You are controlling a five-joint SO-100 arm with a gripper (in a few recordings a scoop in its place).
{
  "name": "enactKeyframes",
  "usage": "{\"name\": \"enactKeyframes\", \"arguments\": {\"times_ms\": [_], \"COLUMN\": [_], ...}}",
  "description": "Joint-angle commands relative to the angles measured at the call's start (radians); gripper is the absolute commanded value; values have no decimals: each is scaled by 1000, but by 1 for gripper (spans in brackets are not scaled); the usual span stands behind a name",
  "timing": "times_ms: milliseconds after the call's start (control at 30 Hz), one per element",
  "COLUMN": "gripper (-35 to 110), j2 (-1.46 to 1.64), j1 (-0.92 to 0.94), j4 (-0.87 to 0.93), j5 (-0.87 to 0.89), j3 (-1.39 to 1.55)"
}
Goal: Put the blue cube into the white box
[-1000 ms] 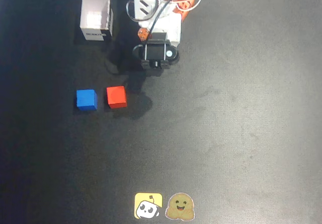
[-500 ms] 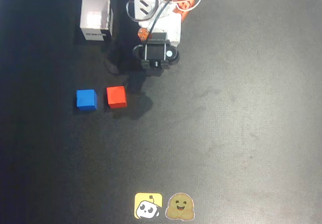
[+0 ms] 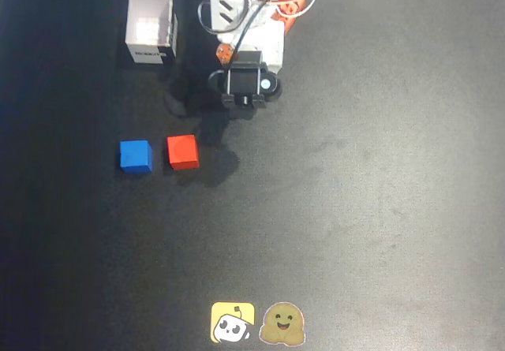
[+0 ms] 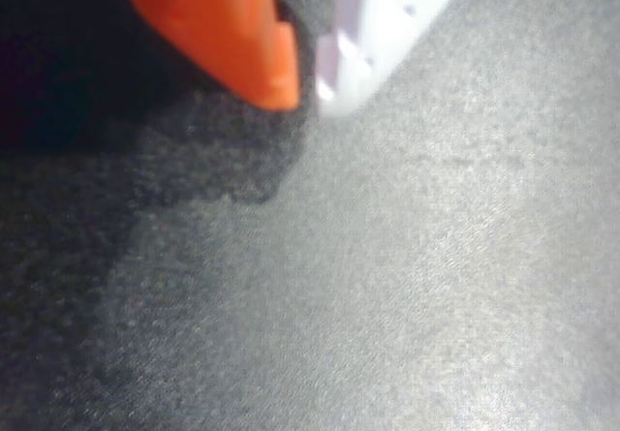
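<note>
Blue cube (image 3: 136, 156), small, solid, bright matte blue, resting on the wide black felt-like tabletop (image 3: 379, 209), left of centre in the overhead view, just beside the red cube (image 3: 182, 152) of the same size and apart from it by a narrow gap. Nothing changed over the last second: same spots for both cubes, same pose for the arm, so no progress on the task yet. Largest to smallest otherwise: white and orange arm (image 3: 248, 20) folded at the top edge, its black wrist block hanging above the mat up and to the right of the red cube; small square thin-walled white box (image 3: 150, 29) with a dark label on its near side, standing open at upper left, well apart from the blue cube; two cartoon stickers (image 3: 256, 323) at the bottom edge. Gripper (image 4: 305, 87) seen close in the wrist view: orange finger tip (image 4: 257, 48) almost against the white one, nothing between them, apparently closed and empty. Likely needed next: opening, then a reach left past the red cube.
</note>
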Motion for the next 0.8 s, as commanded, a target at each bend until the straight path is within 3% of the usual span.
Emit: {"name": "enactKeyframes", "arguments": {"times_ms": [0,767], "gripper": [0,0], "j2": [6,6], "j1": [-3,3], "j4": [3,3], "j5": [-5,-5], "j3": [-5,-5]}}
